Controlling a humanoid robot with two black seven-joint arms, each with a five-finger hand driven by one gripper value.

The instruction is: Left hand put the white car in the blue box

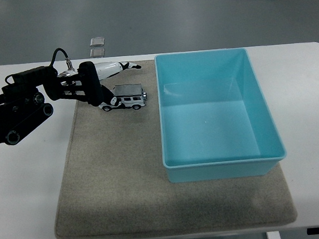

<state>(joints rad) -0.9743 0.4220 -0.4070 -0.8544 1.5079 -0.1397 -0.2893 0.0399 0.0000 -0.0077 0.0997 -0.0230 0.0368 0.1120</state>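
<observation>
Fingers (pixel 122 67) of the left hand (pixel 92 80) stretched out and loosely spread, reaching over and just behind the white car (pixel 127 98) in the upper left of the frame, with no grip closed on it as far as can be seen. Car on its wheels on the beige mat (pixel 119 173), just left of the blue box (pixel 218 114), apart from its wall. Grasp, lift, carry rightward and release into the empty box all left to do, by the look of it.

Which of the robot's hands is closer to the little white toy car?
Left. The left hand is right at the small white toy car, apparently touching its front end. The right hand is not in view.
</observation>
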